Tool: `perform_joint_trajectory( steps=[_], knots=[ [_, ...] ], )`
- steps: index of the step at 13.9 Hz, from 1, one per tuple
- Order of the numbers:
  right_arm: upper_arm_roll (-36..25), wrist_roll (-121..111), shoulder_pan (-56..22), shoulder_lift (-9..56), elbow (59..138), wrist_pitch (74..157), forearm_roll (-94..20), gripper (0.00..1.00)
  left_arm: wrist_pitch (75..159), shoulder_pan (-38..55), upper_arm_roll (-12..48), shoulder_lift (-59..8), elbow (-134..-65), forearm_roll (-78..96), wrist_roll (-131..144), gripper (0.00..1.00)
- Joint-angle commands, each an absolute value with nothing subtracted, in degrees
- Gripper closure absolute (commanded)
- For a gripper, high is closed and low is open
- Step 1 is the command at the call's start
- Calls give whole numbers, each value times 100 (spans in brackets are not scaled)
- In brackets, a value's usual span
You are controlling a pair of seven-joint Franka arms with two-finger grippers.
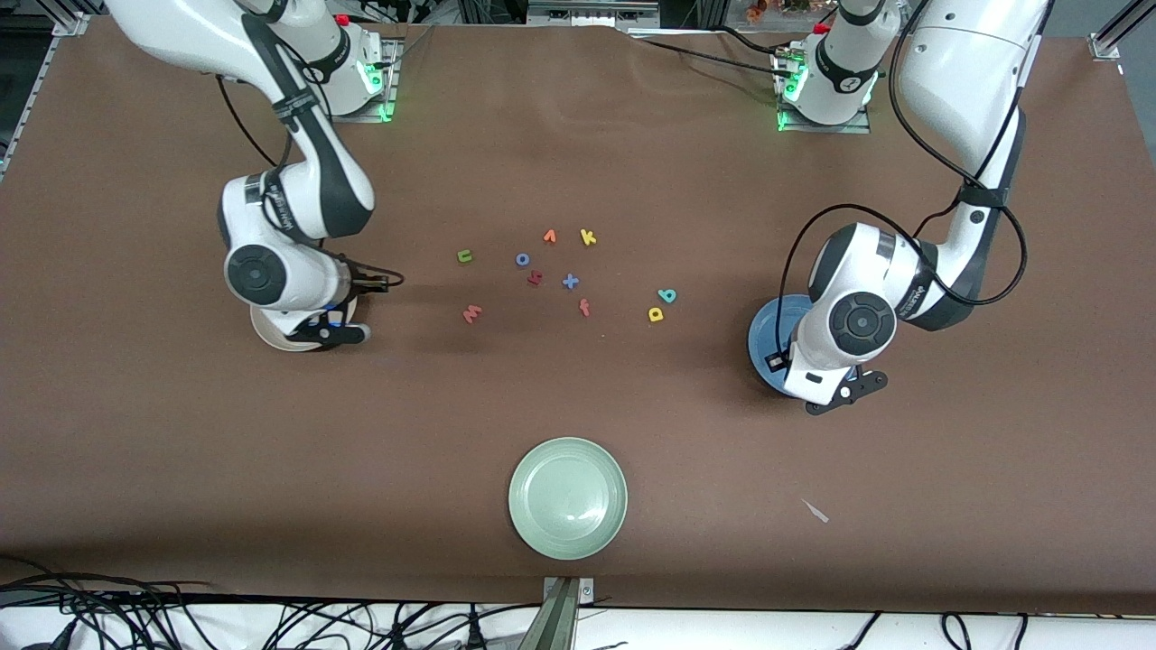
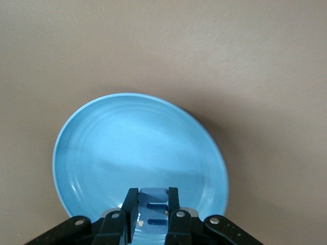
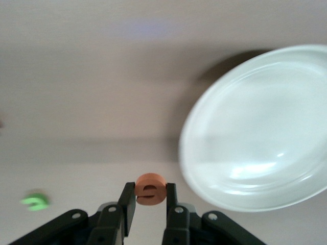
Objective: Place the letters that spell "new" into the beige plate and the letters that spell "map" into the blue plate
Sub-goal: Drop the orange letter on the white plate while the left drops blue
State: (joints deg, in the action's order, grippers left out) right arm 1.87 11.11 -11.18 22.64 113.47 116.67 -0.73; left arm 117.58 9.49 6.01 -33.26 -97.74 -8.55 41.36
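Right gripper (image 3: pixel 148 200) pinched the small orange foam letter e (image 3: pixel 150 188) beside the round cream-beige plate (image 3: pixel 255 127). Left gripper (image 2: pixel 153 210), over the round blue plate (image 2: pixel 138 153), clamped what looked like a blue foam letter (image 2: pixel 153 213), prob. the m.

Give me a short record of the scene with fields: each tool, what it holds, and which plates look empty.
left tool: shut on blue m, over blue plate
right tool: shut on orange e, beside beige plate
green plate: empty
blue plate: empty
letters on table: green n, salmon-red w, yellow a, teal p
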Motion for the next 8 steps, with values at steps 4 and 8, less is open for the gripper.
perform_joint_trajectory(
  steps=[4,8],
  knots=[
    [-79,475,-872,2566,11303,11636,342,76,12103,712,703,-3278,-10195,-1011,3551,32],
    [-79,439,-826,2769,11110,11619,281,0,11962,826,860,-3243,-10011,-976,3252,0]
  ],
)
